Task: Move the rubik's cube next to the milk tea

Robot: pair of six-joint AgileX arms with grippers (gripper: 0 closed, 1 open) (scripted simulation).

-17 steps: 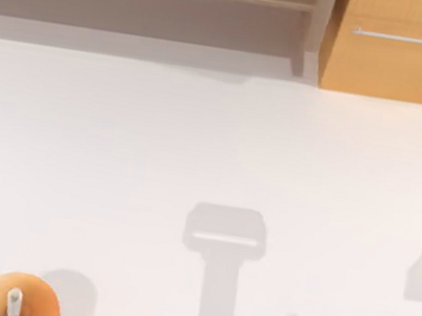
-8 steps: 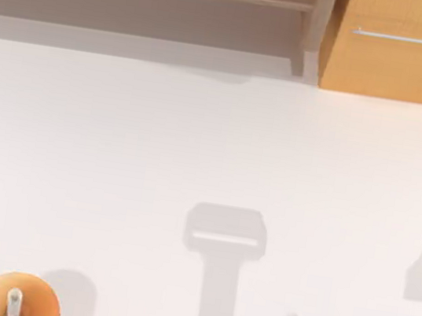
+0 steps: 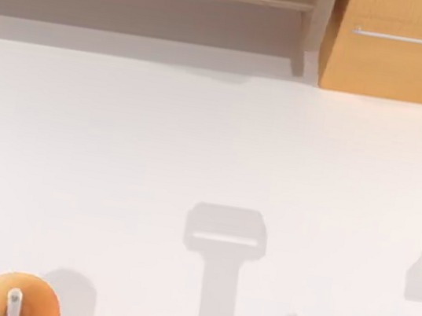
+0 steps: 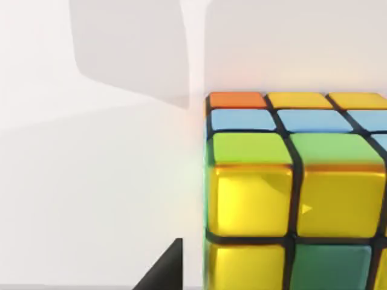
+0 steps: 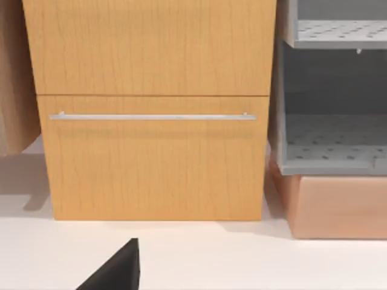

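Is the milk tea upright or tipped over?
Upright: in the top view the milk tea shows its round orange top, with the white straw rising from its centre.

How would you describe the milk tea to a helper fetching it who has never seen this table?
Look along the white table's near edge in the top view, at its left corner, far from the wooden drawer cabinet. The milk tea is the small round cup there, marked by an orange-tan top and a short white straw.

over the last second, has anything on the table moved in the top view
Hardly anything. The milk tea sits at the same spot by the table's near left edge, its straw upright. The wooden cabinet and the shadows on the table are unchanged. A small dark bit at the lower left corner shifted slightly.
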